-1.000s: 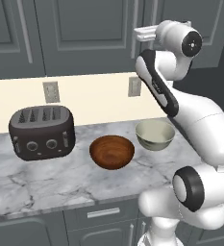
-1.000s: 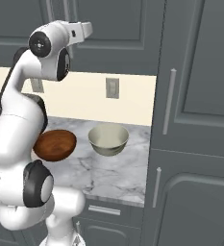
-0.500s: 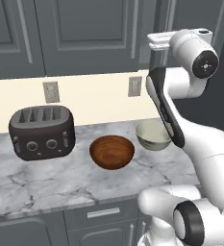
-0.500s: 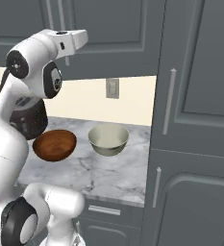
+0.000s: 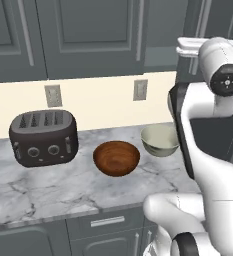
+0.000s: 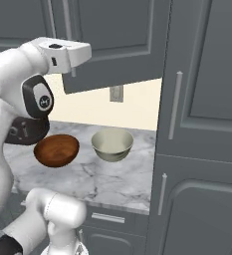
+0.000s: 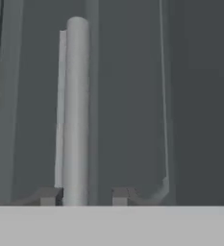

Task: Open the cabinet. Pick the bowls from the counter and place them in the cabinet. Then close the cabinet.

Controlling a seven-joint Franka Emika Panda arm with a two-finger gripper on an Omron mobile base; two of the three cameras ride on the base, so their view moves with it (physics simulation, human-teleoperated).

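Hand view: gripper (image 7: 83,196) tips astride cabinet (image 7: 190,96) handle (image 7: 77,110), bottom cut off.

We count two bowls on the desk (image 5: 48,195): one reddish-brown wood bowl (image 5: 116,157), one pale cream-green bowl (image 5: 159,140), both well below the claw (image 7: 83,196). One black toaster (image 5: 44,138), four slots. Two wall outlets (image 5: 140,90). One bar handle (image 7: 77,110) stands between the claw's two fingertips (image 7: 50,196). Two short drawer fronts (image 5: 106,221) under the desk.
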